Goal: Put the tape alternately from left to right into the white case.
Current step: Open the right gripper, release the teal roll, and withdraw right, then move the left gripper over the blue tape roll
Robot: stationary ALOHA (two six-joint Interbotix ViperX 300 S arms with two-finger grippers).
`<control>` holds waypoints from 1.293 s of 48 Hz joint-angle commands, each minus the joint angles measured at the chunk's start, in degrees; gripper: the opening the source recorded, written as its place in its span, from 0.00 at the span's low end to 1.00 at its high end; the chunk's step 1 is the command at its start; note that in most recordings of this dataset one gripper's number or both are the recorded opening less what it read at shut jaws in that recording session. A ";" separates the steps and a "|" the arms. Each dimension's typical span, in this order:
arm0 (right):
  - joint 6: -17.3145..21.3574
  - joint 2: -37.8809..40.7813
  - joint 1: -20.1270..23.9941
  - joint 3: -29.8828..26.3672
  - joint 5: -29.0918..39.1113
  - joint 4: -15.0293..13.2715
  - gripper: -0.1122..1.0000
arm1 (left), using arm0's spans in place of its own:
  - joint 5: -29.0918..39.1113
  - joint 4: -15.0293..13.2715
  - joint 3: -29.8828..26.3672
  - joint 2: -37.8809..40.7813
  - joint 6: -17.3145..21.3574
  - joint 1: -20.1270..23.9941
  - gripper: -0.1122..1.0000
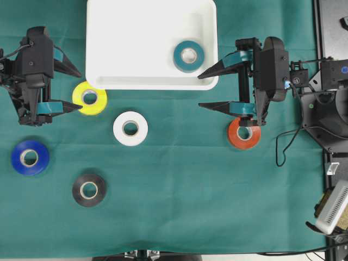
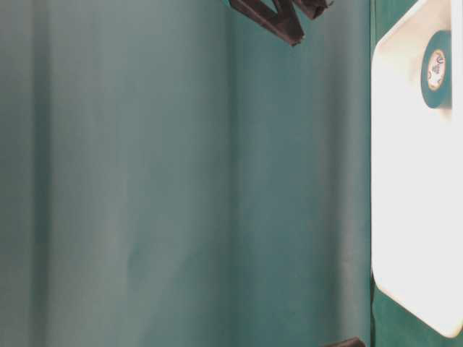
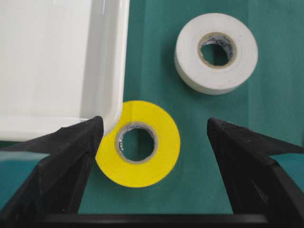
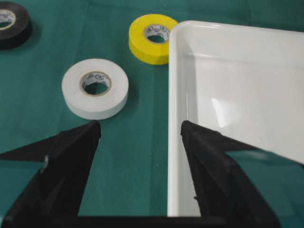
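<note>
The white case [image 1: 109,32] lies at the top middle with a teal tape [image 1: 179,62] in its right part. A yellow tape [image 1: 99,104] sits by the case's front left corner, its edge tucked under the rim [image 3: 121,95]. My left gripper [image 1: 81,90] stands open above the yellow tape [image 3: 164,156] without touching it. My right gripper [image 1: 199,91] is open and empty, straddling the case's front rim [image 4: 173,95] near its right corner. White tape [image 1: 120,130], blue tape [image 1: 16,160], black tape [image 1: 79,182] and orange tape [image 1: 234,138] lie on the cloth.
Green cloth covers the table [image 1: 179,190]. The orange tape lies partly under the right arm's wrist. Cables and equipment [image 1: 326,114] sit past the cloth's right edge. White tape [image 3: 190,57] lies just beyond the yellow one in the left wrist view.
</note>
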 commanded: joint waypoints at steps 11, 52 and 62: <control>0.00 -0.26 0.35 -0.53 -0.53 -0.09 0.75 | 0.44 -0.09 0.00 -0.97 0.09 -3.08 0.77; 0.00 1.85 1.93 -1.05 -0.53 -0.09 0.75 | 14.94 -0.26 5.36 -7.29 -0.97 -18.37 0.77; 0.00 1.85 2.11 -1.05 -0.53 -0.09 0.75 | 18.11 -0.18 7.38 -9.40 -7.47 -20.21 0.77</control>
